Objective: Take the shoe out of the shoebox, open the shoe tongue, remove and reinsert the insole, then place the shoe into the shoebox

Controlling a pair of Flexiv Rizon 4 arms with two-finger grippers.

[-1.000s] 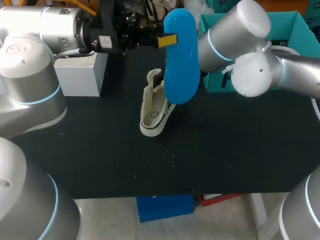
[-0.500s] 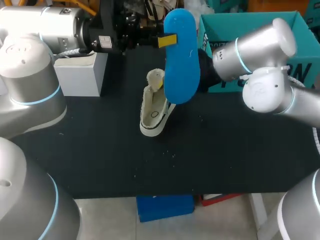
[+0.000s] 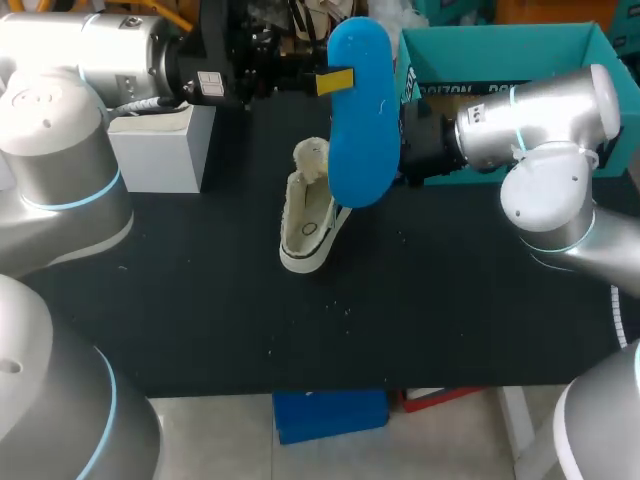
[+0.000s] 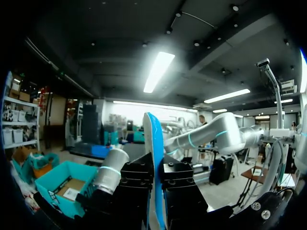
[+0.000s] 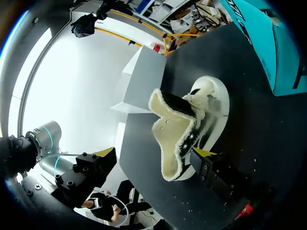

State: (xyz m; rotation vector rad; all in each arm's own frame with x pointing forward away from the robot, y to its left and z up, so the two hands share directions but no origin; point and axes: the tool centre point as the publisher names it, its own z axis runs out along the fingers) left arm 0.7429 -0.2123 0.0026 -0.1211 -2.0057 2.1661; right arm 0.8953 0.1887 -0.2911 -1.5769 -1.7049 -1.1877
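A blue insole (image 3: pixel 360 110) hangs upright above the table's far middle, with my left gripper (image 3: pixel 335 82) shut on its upper part. In the left wrist view the insole (image 4: pixel 154 158) shows edge-on, pinched between the black fingers. The cream fleece-lined shoe (image 3: pixel 310 215) lies on the black table under it, its opening spread wide. My right arm (image 3: pixel 520 120) comes in from the right, its fingertips hidden behind the insole. In the right wrist view my right gripper (image 5: pixel 153 153) stands wide open around the near end of the shoe (image 5: pixel 187 124). The teal shoebox (image 3: pixel 500 50) stands at the far right.
A white box (image 3: pixel 160 145) stands at the far left of the table, also seen beyond the shoe as the white box (image 5: pixel 144 81). The shoebox wall (image 5: pixel 268 48) rises close beside the shoe. Small white crumbs dot the black tabletop (image 3: pixel 400 320) in front.
My right arm has swung round and turned its gripper beside the shoe, uncovering the shoebox. The left arm and insole have stayed put.
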